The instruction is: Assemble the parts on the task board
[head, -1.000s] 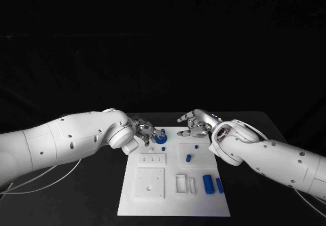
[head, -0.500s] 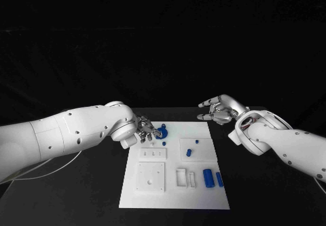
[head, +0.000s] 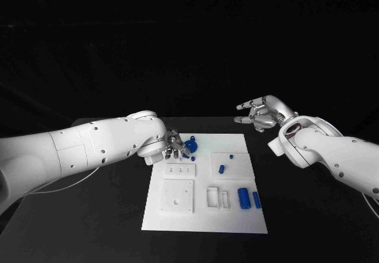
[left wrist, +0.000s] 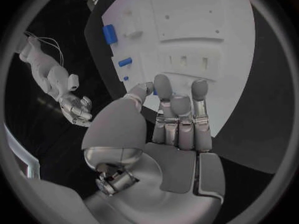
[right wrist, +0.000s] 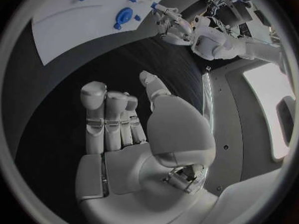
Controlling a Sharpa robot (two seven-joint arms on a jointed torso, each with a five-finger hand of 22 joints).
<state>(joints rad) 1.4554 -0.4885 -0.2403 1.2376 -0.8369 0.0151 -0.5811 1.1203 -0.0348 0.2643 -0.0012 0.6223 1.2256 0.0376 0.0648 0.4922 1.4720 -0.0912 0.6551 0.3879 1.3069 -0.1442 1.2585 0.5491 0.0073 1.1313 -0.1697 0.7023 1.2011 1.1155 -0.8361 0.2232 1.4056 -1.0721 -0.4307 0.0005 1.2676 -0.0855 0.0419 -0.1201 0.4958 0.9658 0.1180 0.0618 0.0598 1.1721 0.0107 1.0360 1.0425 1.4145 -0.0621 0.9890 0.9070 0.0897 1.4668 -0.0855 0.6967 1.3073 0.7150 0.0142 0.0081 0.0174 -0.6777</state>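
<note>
The white task board (head: 204, 219) lies in the middle of the black table. My left hand (head: 175, 148) hovers over its far left corner beside a blue round disc (head: 190, 146) and pinches a small blue peg (head: 192, 137) at its fingertips. The right wrist view shows that left hand (right wrist: 169, 24) with the peg (right wrist: 154, 6) close to the disc (right wrist: 124, 16). My right hand (head: 260, 114) hangs in the air past the board's far right corner, fingers spread and holding nothing. Two blue cylinders (head: 243, 198) lie side by side on the board's right half.
A short blue pin (head: 222, 169) and a tiny blue stud (head: 230, 156) sit on a raised square plate. White plates with slots and holes (head: 177, 196) cover the board's left half. Black table surface (head: 316, 219) surrounds the board.
My right hand has lifted off the board's far edge and drawn back to the right. My left hand stays by the blue disc. The camera has shifted.
</note>
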